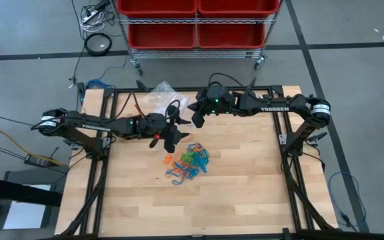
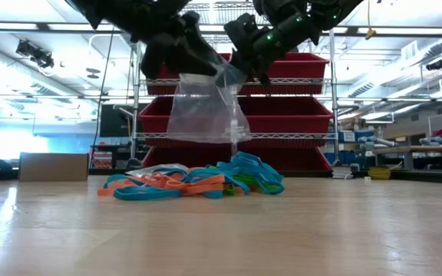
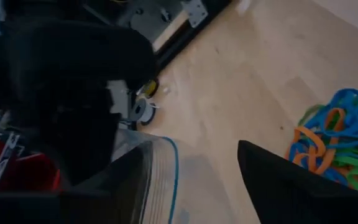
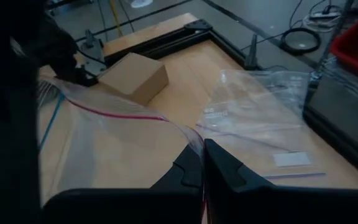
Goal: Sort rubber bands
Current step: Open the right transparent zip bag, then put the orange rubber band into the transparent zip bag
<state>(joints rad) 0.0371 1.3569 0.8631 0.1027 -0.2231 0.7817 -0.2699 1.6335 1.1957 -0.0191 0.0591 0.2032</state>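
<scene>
Holding a clear plastic bag (image 2: 206,107) up above the table (image 1: 245,193), the right gripper (image 4: 202,163) has its fingers pinched shut on the bag's top edge. The left gripper (image 3: 191,171), just beside it at the bag's mouth, has its fingers spread apart with the bag's edge between them. The rubber bands (image 1: 187,162) lie in 1 tangled heap of orange, blue and green at mid-table, just near of both grippers.

To do this step well, the left gripper probably should take 1 colour only, pinching at the heap's edge so the tangle does not lift whole.

The right wrist view shows a second bag (image 4: 260,112) and a small cardboard box (image 4: 134,76) on the table's far side; the low view shows the box too, and the held bag hanging clear of the heap.
</scene>
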